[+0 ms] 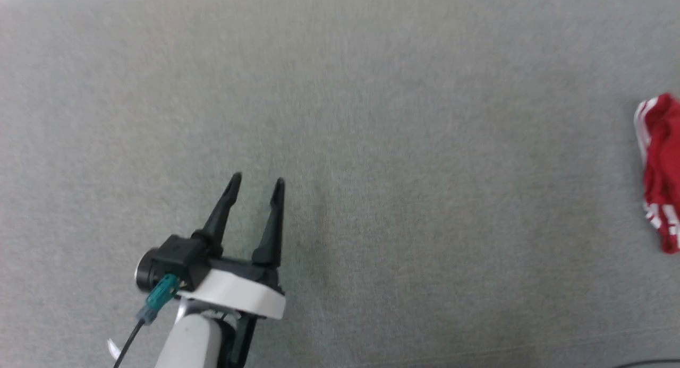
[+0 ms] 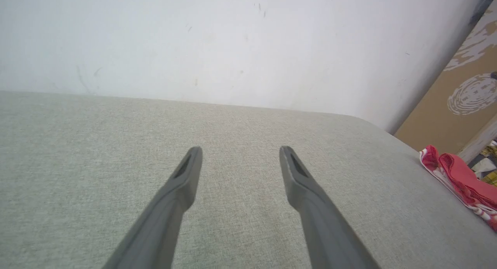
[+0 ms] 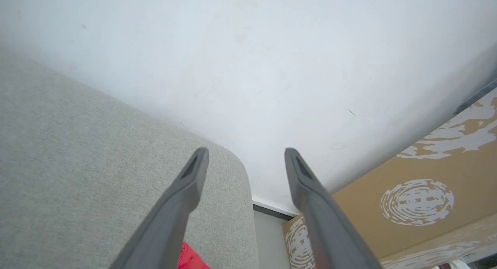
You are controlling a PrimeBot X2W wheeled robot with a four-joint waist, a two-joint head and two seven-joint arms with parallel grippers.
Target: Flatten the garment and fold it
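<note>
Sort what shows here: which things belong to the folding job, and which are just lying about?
Job: crumpled red jersey by the grey cushion's edge; left pincer, open; right pincer, open.
Lying about: printed cardboard box; white wall.

Coarse-woven grey cloth covers the table [image 1: 425, 145], matt all over with no shine. The garment [image 1: 660, 161] is thin red cloth with white stripes, crumpled, with a faint sheen on its folds. The left gripper [image 1: 257, 180] has smooth matt black plastic fingers [image 1: 219, 214] above a glossy white shell [image 1: 239, 293]. Behind is a wall [image 2: 233, 40], painted matt white and scuffed. Beside it stands dull brown cardboard [image 3: 411, 172], printed white.
</note>
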